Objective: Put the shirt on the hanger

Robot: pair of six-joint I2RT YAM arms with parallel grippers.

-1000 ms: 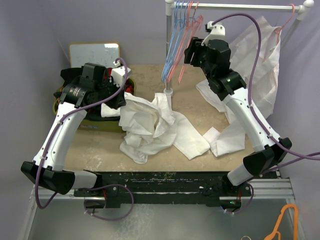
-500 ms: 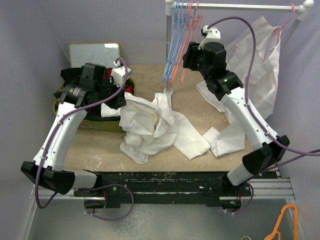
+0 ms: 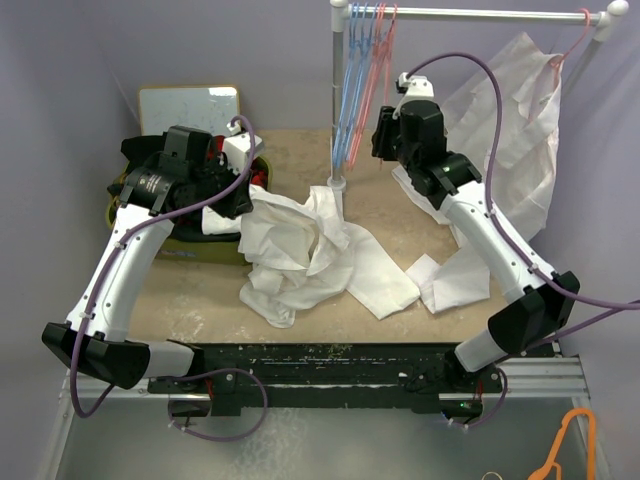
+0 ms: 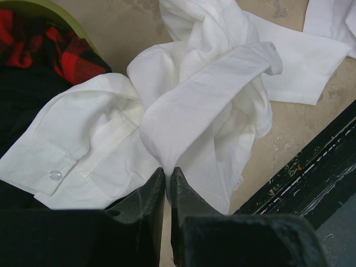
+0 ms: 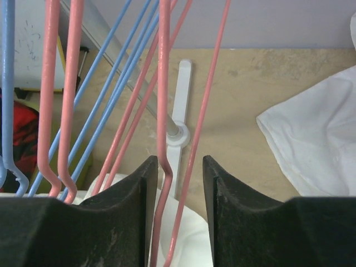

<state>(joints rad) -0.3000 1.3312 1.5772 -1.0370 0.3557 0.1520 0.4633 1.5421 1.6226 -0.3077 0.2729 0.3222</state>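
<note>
The white shirt point(image 3: 300, 250) lies crumpled on the table's middle. My left gripper point(image 3: 240, 198) is shut on a fold of it at its left edge; the wrist view shows the fabric point(image 4: 189, 111) pinched between the jaws, gripper point(image 4: 167, 175). Pink-red hangers point(image 3: 375, 70) hang among blue ones point(image 3: 350, 80) at the rail's left end. My right gripper point(image 3: 378, 125) is open just to the right of them. In the right wrist view its jaws point(image 5: 181, 167) stand either side of two wires of a pink hanger point(image 5: 163, 111), not closed on them.
A second white shirt point(image 3: 510, 110) hangs on a pink hanger at the rail's right end, its tail on the table. A green bin point(image 3: 185, 240) with black and red plaid garments point(image 4: 67, 53) sits at left. The rack's post base point(image 5: 181, 130) stands mid-table. An orange hanger point(image 3: 570, 445) lies off the table.
My right gripper has moved down at the hangers, and its jaws now straddle a pink hanger's wires. The hangers have swung back. The left arm has not moved.
</note>
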